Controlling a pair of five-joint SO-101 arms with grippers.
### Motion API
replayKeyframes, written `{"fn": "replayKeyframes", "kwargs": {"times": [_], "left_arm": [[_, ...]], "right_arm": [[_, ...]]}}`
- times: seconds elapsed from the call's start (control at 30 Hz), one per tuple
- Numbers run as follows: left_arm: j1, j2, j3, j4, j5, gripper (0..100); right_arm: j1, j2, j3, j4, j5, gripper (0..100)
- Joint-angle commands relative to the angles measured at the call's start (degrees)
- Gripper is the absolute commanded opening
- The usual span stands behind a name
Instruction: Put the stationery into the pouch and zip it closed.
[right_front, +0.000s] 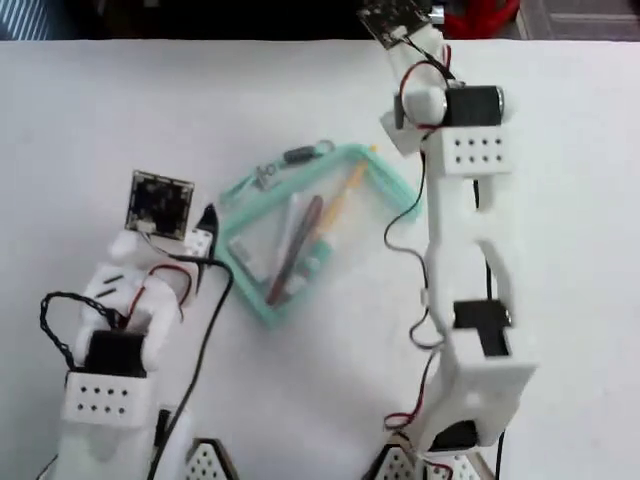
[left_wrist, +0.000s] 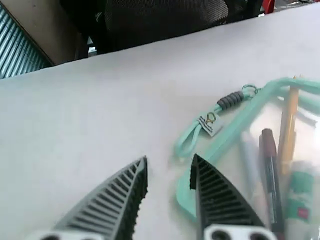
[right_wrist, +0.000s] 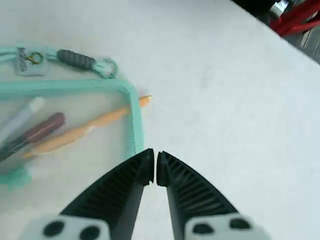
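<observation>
Left gripper (left_wrist: 168, 172), jaws apart, beside pouch (left_wrist: 230, 160) corner; table (left_wrist: 100, 100) beyond.

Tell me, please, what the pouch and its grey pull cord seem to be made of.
Pouch: probably soft clear plastic, slightly glossy, since the maroon pen shows through; mint edging looks like fabric. Grey pull cord: seemingly braided matte cord, judging by its ribbed wrap.

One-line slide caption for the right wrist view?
Right tool, shut, at the corner of the mint-edged clear pouch, with the tip of the orange pen poking past the rim.
</observation>
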Motion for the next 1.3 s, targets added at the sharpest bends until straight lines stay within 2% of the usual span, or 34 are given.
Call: {"fn": "replayKeyframes", "kwargs": {"times": [0.0,0.17,0.3,0.4,0.57,0.73,0.83,0.97,1.03,1.17,1.27], "left_arm": [[0.22,-0.40,2.11,-2.64,-3.16,15],[-0.13,0.31,7.12,-4.31,-3.60,15],[-2.24,11.03,2.90,-4.22,-3.52,15],[-5.58,27.74,-7.47,-2.64,-3.16,15],[-6.11,53.23,-22.33,2.11,-2.02,15],[-7.08,57.45,-25.32,2.29,-1.32,12],[-7.43,57.45,-24.88,2.73,-1.58,12],[-7.52,57.45,-25.23,8.44,-1.58,12],[-7.34,57.45,-25.23,11.43,-1.58,12],[-7.43,57.45,-25.32,12.57,-1.23,12],[-7.43,57.45,-24.79,12.92,-1.41,12]], "right_arm": [[4.62,7.60,-0.88,-8.40,0.09,2.2],[8.92,21.05,-4.13,-18.86,-0.26,2.0],[8.66,31.96,-9.32,-19.47,0.09,2.0],[8.13,37.14,-16.18,-13.67,0.88,2.0],[3.74,40.48,-25.58,4.70,13.36,2.0],[2.15,40.66,-31.65,17.80,20.40,2.0],[2.68,40.48,-31.82,18.95,23.82,1.9],[4.88,39.43,-30.15,18.68,29.54,1.9],[6.11,38.64,-32.00,15.52,26.99,1.9],[5.41,39.78,-32.79,1.10,12.57,1.9],[2.42,43.30,-33.23,-5.05,10.29,1.9]]}}
